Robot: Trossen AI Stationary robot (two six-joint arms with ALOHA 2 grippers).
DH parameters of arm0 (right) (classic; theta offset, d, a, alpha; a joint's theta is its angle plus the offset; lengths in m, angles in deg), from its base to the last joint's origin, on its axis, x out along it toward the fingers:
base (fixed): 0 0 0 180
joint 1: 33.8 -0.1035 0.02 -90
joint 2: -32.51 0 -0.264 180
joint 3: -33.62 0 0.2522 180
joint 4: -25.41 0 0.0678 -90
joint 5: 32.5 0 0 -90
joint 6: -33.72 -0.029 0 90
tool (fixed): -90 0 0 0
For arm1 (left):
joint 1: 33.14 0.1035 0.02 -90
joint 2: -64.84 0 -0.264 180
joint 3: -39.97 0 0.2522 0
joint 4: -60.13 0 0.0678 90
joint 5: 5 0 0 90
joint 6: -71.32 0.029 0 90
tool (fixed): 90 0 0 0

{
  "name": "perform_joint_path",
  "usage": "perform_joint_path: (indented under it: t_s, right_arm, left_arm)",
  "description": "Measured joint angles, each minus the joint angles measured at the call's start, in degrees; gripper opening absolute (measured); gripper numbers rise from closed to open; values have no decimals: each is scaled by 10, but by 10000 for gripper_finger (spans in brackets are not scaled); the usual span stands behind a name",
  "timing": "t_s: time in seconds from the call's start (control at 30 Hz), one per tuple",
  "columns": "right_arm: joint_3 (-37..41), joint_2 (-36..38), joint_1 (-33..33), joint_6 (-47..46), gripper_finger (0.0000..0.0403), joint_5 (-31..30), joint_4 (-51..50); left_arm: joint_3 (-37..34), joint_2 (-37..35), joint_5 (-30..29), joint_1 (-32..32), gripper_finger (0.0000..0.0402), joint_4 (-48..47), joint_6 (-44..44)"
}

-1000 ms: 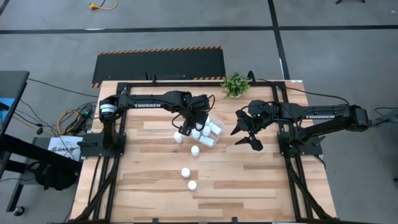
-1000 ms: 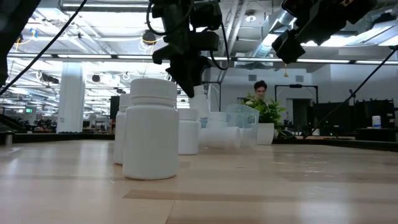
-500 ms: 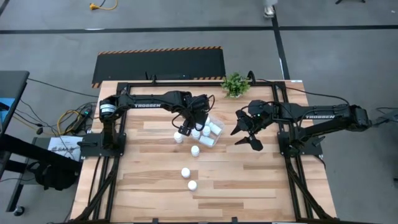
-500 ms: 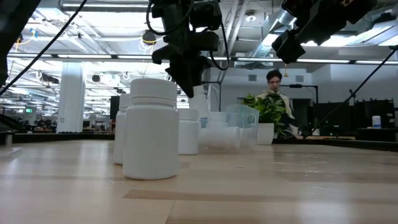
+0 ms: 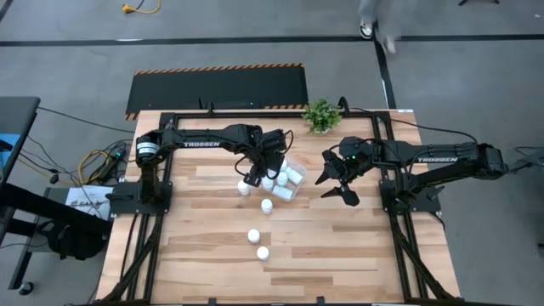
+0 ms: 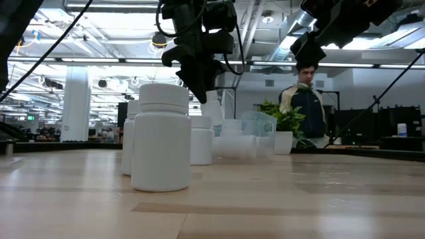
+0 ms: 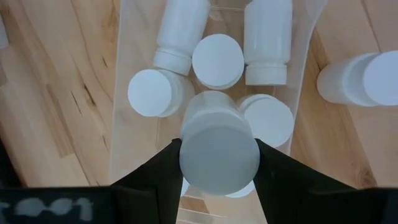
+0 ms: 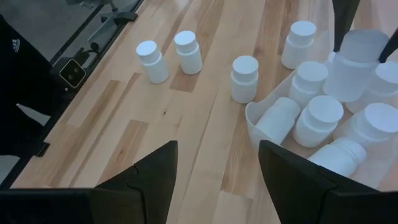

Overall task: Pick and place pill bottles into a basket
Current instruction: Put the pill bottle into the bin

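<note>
Green potted plant (image 5: 321, 116) top center of my table; black hazard-striped mat (image 5: 218, 88) above it; person (image 6: 307, 106) standing right of center, low view.

basket (image 7: 127, 74) crowded with bottles (image 7: 217, 60), table's right half (image 5: 357, 229) open

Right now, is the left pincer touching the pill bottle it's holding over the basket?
Touching. In the left wrist view, both fingers of the left pincer press the sides of the pill bottle above the basket.

Arms: two, dark, jointed, with white TROSSEN lettering along each forearm.
Left arm (image 5: 208, 136): silver collar at its base, black cables looping near the wrist.
Right arm (image 5: 425, 157): small green light near the wrist.
Fingers (image 8: 146, 177): black, broad, angular.
</note>
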Motion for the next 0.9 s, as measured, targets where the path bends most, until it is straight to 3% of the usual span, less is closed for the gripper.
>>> perform_joint_path:
  t_s: [0.2,0.5,0.9]
  right_arm:
    - [0,0,0,0,218,0,0]
    - [0,0,0,-4,218,1,0]
    - [0,0,0,-5,218,1,0]
  left_arm:
    - [0,0,0,0,161,0,-1]
    - [0,0,-3,0,204,0,-1]
    - [0,0,-12,-1,207,0,-1]
